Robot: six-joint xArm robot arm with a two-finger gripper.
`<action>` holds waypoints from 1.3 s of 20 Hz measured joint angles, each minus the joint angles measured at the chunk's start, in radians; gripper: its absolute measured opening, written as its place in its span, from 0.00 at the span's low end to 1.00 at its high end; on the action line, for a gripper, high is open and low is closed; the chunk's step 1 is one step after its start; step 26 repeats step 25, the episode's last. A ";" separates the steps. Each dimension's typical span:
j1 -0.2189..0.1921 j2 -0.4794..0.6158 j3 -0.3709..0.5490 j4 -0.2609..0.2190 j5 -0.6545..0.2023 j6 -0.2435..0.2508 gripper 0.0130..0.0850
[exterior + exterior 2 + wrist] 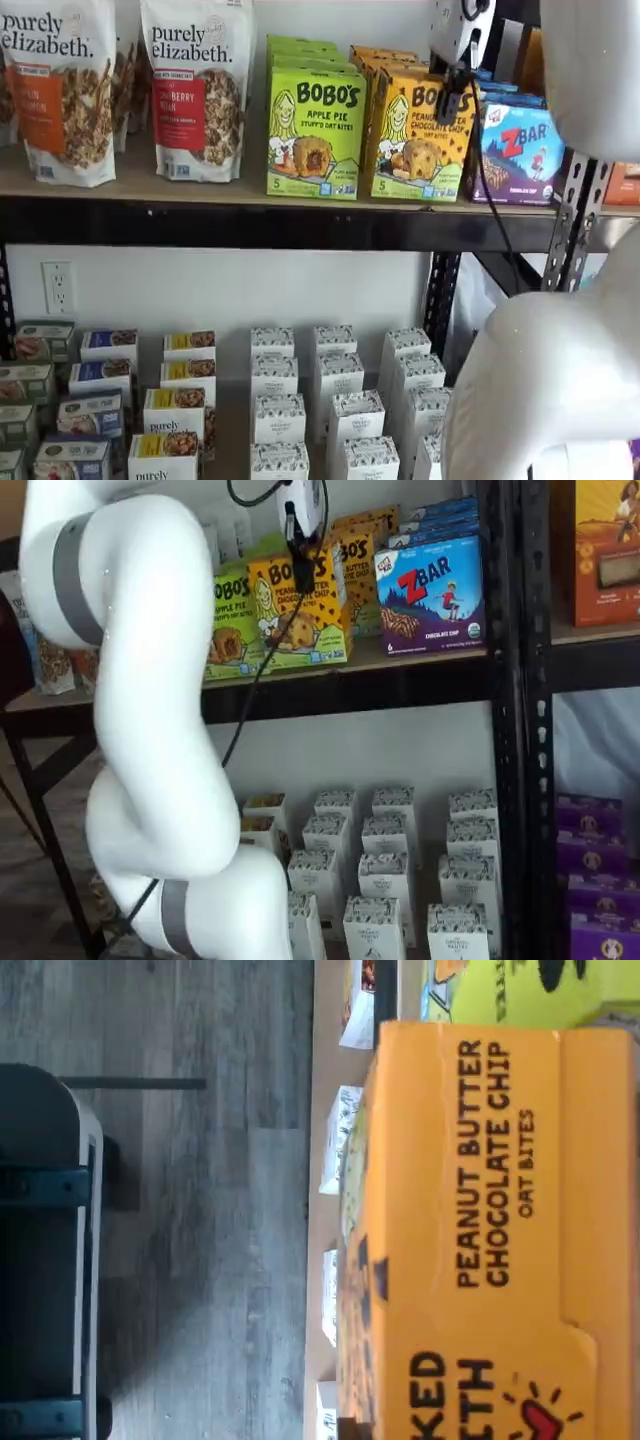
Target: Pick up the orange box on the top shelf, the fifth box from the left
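The orange box (415,150) stands upright on the top shelf (200,195), between a lime-green box and a blue box, and shows in both shelf views (305,620). The wrist view shows its top panel (470,1230) very close, reading "Peanut Butter Chocolate Chip Oat Bites". My gripper (450,108) hangs over the box's upper front. One black finger lies against the front face (300,570). The other finger is hidden, so I cannot tell whether the gripper is closed on the box.
A lime-green Apple Pie box (315,130) stands just left of the orange box and a blue ZBar box (520,150) just right. Granola bags (195,90) stand further left. Small white cartons (330,410) fill the lower level. Black uprights (505,680) stand at the right.
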 joint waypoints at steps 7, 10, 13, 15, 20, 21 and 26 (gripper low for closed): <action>0.001 -0.056 0.019 0.001 0.030 0.004 0.11; 0.003 -0.080 0.029 -0.006 0.044 0.006 0.11; 0.008 -0.105 0.043 -0.019 0.057 0.008 0.11; 0.010 -0.124 0.058 -0.024 0.060 0.009 0.11; 0.008 -0.170 0.090 -0.022 0.073 0.008 0.11; 0.008 -0.179 0.098 -0.023 0.075 0.008 0.11; 0.006 -0.209 0.120 -0.025 0.080 0.006 0.11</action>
